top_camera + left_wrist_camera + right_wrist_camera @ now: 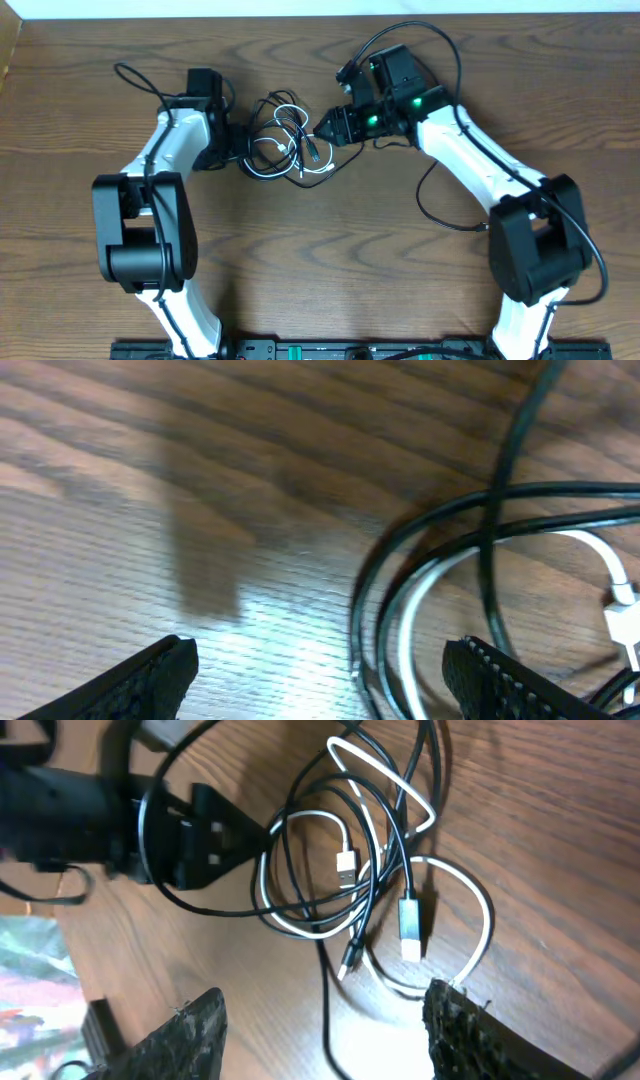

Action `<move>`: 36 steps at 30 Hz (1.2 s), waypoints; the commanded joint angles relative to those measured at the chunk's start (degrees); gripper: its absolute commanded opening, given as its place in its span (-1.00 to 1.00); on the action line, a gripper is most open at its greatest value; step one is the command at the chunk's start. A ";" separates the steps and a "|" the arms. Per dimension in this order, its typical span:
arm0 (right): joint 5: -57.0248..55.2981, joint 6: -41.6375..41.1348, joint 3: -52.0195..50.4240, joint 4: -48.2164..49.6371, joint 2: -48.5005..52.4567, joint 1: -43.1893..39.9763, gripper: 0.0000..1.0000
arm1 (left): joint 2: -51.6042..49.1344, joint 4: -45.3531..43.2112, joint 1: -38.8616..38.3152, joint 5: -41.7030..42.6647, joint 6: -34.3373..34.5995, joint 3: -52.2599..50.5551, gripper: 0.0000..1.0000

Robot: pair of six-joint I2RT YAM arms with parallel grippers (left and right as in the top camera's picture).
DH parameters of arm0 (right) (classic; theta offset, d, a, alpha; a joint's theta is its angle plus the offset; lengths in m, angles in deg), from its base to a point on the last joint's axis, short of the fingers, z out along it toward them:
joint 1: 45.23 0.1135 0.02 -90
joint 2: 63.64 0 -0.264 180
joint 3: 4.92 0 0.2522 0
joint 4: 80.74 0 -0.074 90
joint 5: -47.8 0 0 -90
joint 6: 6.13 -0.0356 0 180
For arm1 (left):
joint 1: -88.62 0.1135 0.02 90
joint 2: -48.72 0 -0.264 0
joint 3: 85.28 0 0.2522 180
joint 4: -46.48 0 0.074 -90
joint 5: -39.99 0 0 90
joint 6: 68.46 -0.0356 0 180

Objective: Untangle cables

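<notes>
Cables: one tangled heap on the wooden tabletop, between the two arms.
Make-up: black cords looped over and through a white cord; a silver-shelled plug lies inside the knot.
Left end effector: jaws wide apart, gripping nothing; black loops lie by one finger.
Right end effector: jaws apart, nothing gripped; one black cord runs between them, and the white loop reaches one finger.

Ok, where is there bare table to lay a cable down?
Bare: the table patch between left arm and right arm, on the robot's side of the cables; the far strip behind them. Crowded: between left gripper and right gripper.
</notes>
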 commanded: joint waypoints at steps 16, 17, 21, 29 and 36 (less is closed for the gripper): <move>-18.38 10.80 0.24 13.64 9.60 11.93 0.04 | 2.08 0.20 5.53 3.45 2.91 1.29 0.70; -20.17 10.80 0.24 13.97 9.66 12.46 0.06 | 2.08 0.17 5.44 3.45 2.93 1.29 0.70; -27.67 10.80 0.24 16.52 10.73 14.12 -0.03 | 2.08 0.13 5.44 3.48 2.93 1.29 0.70; -30.12 10.40 0.24 25.20 14.93 14.45 -0.53 | 2.08 0.11 5.44 3.48 2.93 1.29 0.71; -29.05 9.46 0.26 26.38 15.52 14.82 -0.33 | 2.08 0.02 5.44 3.48 2.93 1.29 0.70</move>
